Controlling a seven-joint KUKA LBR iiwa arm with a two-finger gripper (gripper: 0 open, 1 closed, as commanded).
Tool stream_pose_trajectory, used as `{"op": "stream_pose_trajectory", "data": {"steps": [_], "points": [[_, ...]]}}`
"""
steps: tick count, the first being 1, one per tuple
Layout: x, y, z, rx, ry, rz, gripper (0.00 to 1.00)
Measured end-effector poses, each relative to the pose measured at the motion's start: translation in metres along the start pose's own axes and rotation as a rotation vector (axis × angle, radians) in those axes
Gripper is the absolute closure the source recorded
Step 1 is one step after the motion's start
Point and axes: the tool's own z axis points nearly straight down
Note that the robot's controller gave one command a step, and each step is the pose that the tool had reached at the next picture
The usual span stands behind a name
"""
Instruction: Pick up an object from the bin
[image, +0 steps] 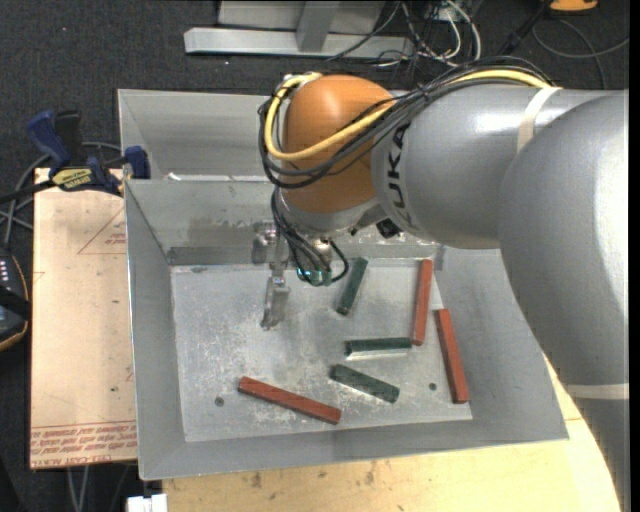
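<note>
over the bare far-left floor of the bin, the gripper is hanging with its fingers drawn narrow and holding nothing; the nearest dark green stick is lying near it, toward the arm, so dropping straight down is risking a grab at empty metal

Bin looking plain grey metal all over, floor wearing pale whitish scuff patches.

Six sticks splitting into two colours:
- brick-red stick low left, red stick upright at right, red stick far right
- dark green stick up top, green stick in middle, green stick below it

Arm shining silver-grey, black lettering running down it. Wrist cover glowing orange. Cables looping over it, yellow and black. Gripper looking dull grey metal.
</note>
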Motion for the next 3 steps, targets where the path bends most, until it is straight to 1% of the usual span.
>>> {"op": "stream_pose_trajectory", "data": {"steps": [1, 2, 3], "points": [[0.068, -0.046, 0.042, 0.003, 0.001, -0.094, 0.00], [0.110, -0.015, 0.099, 0.000, 0.002, -0.057, 0.00], [0.106, -0.017, 0.095, -0.001, -0.006, -0.051, 1.00]]}}
